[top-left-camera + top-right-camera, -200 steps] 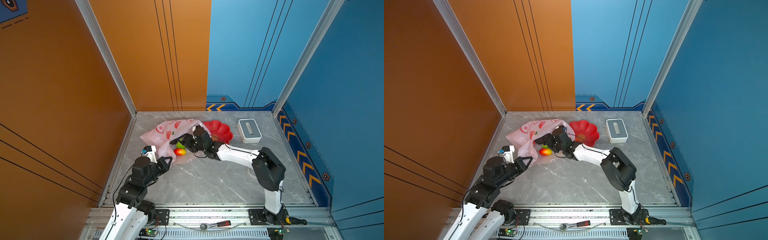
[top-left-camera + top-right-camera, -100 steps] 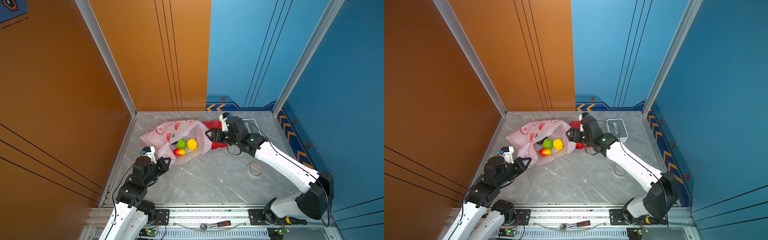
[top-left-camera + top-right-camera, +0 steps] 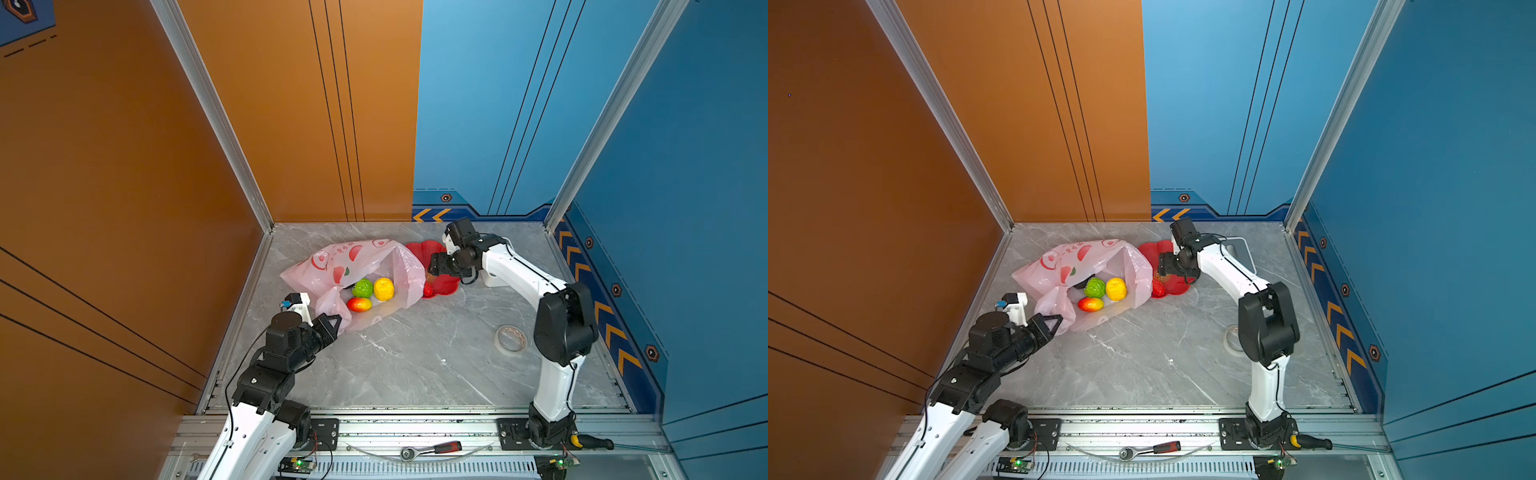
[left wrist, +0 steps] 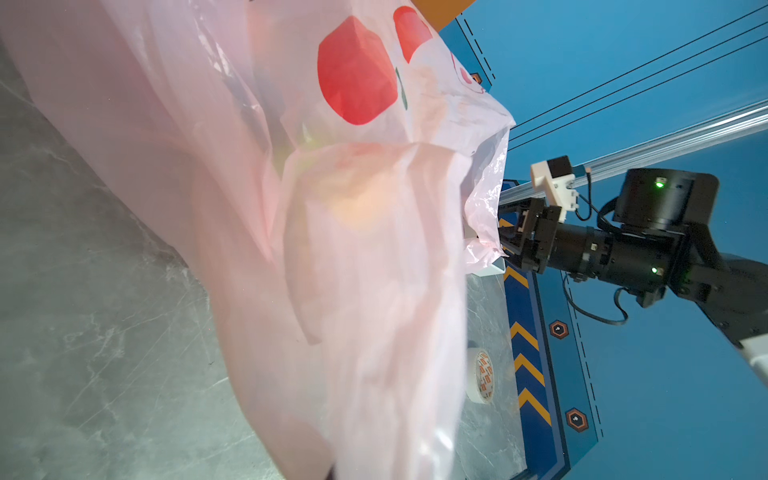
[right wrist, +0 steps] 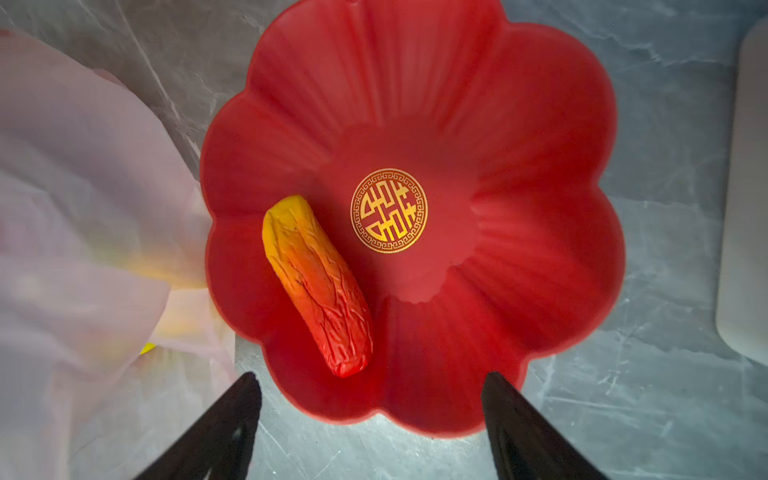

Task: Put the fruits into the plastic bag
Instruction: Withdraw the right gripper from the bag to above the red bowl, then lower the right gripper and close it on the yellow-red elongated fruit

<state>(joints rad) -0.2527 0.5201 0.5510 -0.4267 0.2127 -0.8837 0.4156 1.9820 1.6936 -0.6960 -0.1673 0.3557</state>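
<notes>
Inside the pink bag on the counter lie a green fruit, a yellow fruit and a red-yellow mango. A long orange fruit lies in the red dish beside it. The left pincer, arm low, is clenched on the bag's edge. The right pincer, released and empty, hangs over the dish; a second ago it reached into the bag's mouth.

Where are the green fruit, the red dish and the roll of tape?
green fruit (image 3: 363, 288): in a top view, middle of its bumpy skin.
red dish (image 5: 519, 124): right wrist view, a bare petal of its wall.
roll of tape (image 4: 475, 374): left wrist view, its white outer side.
</notes>
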